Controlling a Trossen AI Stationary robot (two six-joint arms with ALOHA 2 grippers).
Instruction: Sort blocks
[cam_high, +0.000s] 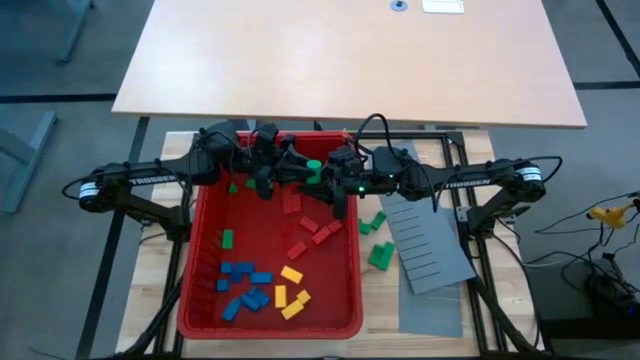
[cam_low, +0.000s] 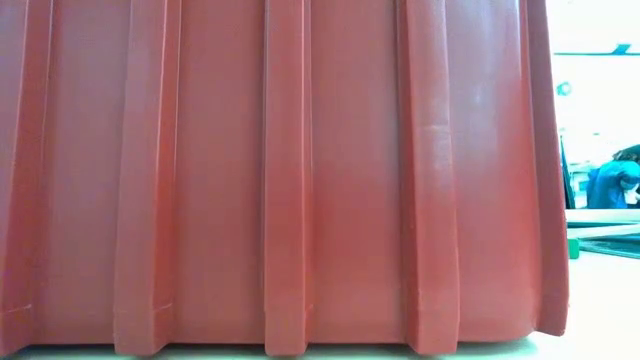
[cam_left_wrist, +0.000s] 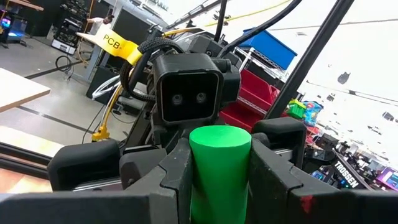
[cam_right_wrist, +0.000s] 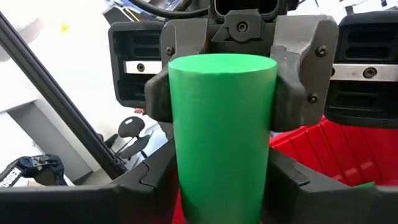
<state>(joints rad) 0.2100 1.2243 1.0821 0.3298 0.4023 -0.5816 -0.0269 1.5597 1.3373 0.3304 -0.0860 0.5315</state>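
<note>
While both arms meet over the far end of the red bin (cam_high: 200, 300), you are in the middle of a hand-over: a green cylinder (cam_high: 314, 170) is held between the two grippers above the bin's rim. In the left wrist view the left gripper (cam_left_wrist: 219, 186) has its fingers (cam_left_wrist: 171, 183) pressed against the cylinder's sides, and in the right wrist view the right gripper (cam_right_wrist: 222, 180) clasps the same piece from the opposite end (so each claw looks clenched on it, neither released).

The blocks themselves lie partly sorted in the high view. Blue blocks (cam_high: 243, 288) cluster in the near left corner of the bin, yellow blocks (cam_high: 291, 293) sit just beside them, red blocks (cam_high: 305, 232) are scattered toward the middle, and a lone green block (cam_high: 227, 239) rests near the left wall. More green blocks (cam_high: 378, 243) lie outside the bin on the wooden table (cam_high: 380, 300), beside the grey slotted panel (cam_high: 425, 245).

Your next move, as I judge it, calls for one gripper to let go while the other keeps a firm hold, or the piece may drop. Which arm should carry it on cannot be told from here. The low view shows only the bin's ribbed outer wall.
</note>
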